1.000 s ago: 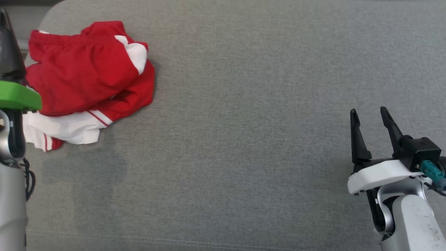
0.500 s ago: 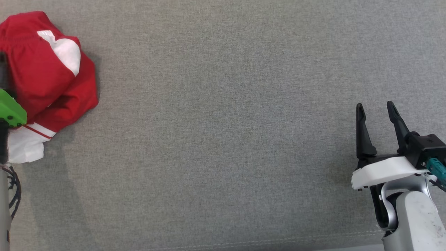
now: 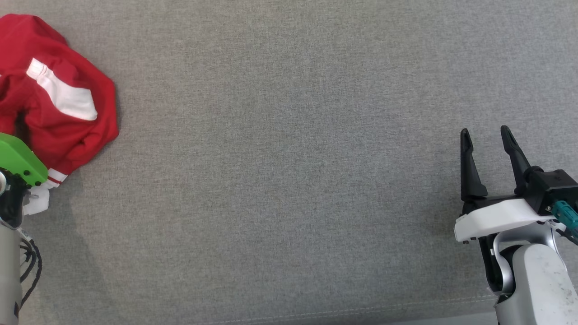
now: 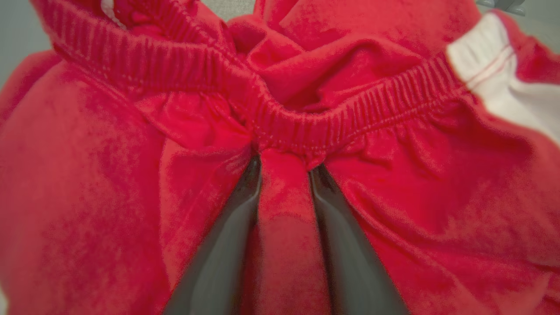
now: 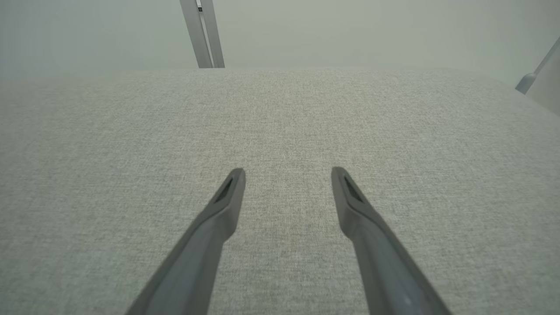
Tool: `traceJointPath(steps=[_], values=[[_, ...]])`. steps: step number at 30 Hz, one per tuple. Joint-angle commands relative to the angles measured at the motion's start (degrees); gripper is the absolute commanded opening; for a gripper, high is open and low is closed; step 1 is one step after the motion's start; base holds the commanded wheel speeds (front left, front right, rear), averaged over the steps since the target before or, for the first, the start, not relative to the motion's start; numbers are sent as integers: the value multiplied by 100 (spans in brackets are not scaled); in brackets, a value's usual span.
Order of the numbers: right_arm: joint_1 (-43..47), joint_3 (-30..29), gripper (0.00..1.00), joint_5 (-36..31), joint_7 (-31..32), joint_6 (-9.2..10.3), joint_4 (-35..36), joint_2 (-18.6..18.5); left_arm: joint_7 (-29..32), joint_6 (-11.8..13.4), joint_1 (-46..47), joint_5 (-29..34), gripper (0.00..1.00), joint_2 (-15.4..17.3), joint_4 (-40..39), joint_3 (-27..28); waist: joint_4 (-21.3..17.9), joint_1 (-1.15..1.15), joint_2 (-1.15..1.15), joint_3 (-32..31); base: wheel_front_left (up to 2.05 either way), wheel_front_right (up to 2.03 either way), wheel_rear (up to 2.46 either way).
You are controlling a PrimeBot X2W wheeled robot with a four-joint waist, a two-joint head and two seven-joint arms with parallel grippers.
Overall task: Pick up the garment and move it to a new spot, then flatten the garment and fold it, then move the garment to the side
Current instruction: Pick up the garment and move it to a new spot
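In the head view, the garment [image 3: 54, 90] sits bunched at the upper left of the frame, running off the left edge. It is red, with a white panel on top and a bit of white hem at its lower end. My left wrist's green mount [image 3: 20, 159] overlaps its lower left part. From the garment's right edge across to the right gripper [image 3: 485, 133] the grey surface [image 3: 289, 189] is bare cloth, with wide room through the middle and top of the frame. The right gripper hangs at the lower right with its jaws spread and nothing between them. A stitched seam [image 3: 316, 311] runs along the bottom of the frame, and a thin pale strip beyond the near edge shows at the bottom right.

In the left wrist view, red cloth is close on all sides. The left gripper [image 4: 285, 168] has its jaws pinching a ridge of the garment just below the elastic waistband [image 4: 350, 118], and the tips are tucked under the band. A white stripe [image 4: 503, 92] lies at the upper right. A sliver of grey shows at the top centre.

In the right wrist view, the jaws stand spread over bare grey cloth. The far edge crosses the upper part of the frame and rounds off at the upper right. Beyond it, a metal post [image 5: 203, 33] stands at the top, left of centre, and a slanted metal leg [image 5: 531, 76] at the far right.
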State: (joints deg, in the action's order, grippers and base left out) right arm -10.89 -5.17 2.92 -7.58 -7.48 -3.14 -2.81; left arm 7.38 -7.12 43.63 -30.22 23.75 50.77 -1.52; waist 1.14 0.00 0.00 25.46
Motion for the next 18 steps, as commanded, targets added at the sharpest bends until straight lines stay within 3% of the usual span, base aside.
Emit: traceJointPath(steps=[1,10,18], values=[[-36,-15,100,25,-16,-1,-16,-14,-129,-25,101,60,0,43,50,-18,0,0,0,-27,0,0,0],[13,19,100,100,-104,-2,-177,-14,-946,-30,383,161,0,199,-20,-125,88,0,0,-285,0,0,0],[33,117,100,234,-228,-2,-451,-14,-1386,2,641,395,0,366,-580,-293,63,0,0,-656,0,0,0]])
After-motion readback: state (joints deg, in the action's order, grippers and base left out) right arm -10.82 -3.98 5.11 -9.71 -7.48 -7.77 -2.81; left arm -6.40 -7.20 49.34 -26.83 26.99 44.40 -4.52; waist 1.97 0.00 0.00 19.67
